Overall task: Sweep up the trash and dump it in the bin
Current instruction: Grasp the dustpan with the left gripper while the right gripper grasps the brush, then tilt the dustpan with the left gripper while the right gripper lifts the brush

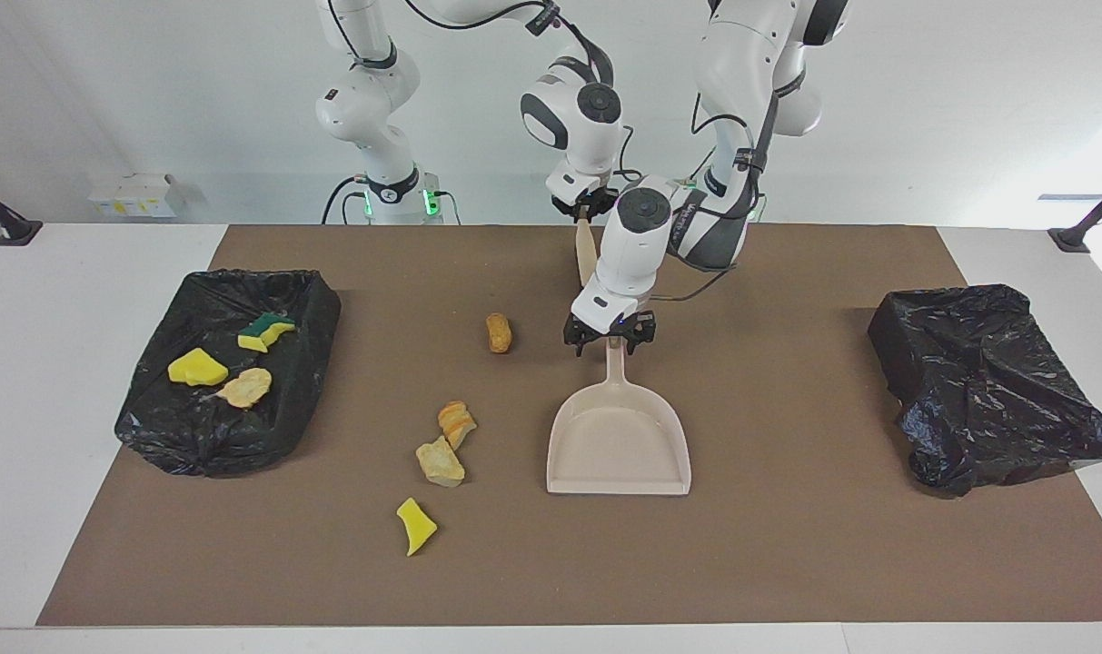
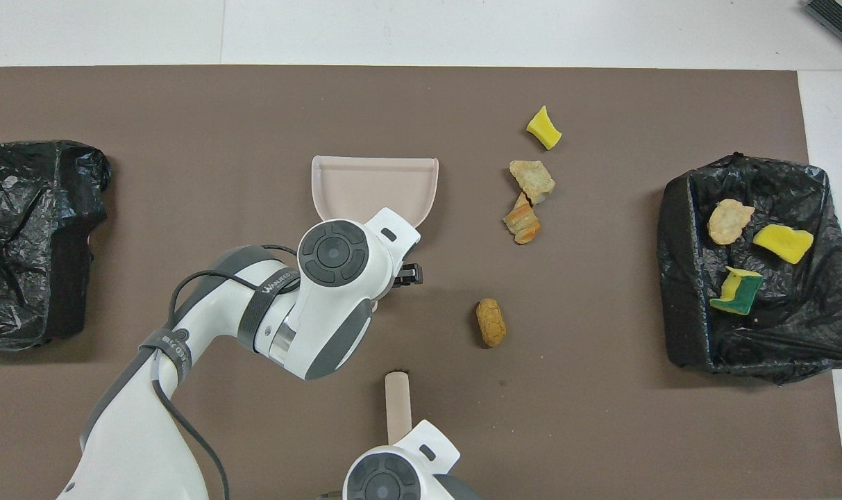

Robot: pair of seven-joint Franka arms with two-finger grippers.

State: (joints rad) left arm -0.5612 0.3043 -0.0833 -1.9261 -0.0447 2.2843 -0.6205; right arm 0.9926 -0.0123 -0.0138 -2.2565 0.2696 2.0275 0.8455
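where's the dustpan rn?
The dustpan lies flat mid-table, handle toward the robots under the left claw. The loose scraps lie beside it, toward the right arm's end.

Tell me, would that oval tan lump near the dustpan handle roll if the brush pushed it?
Probably. The oval tan lump looks rounded and lies loose on the flat mat, so a sideways push might roll it. Its rough surface suggests it could also skid or stop soon.

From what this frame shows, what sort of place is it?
Probably a robotics lab bench: two arms mounted at a white table with a brown mat, staged trash and bag-lined bins.
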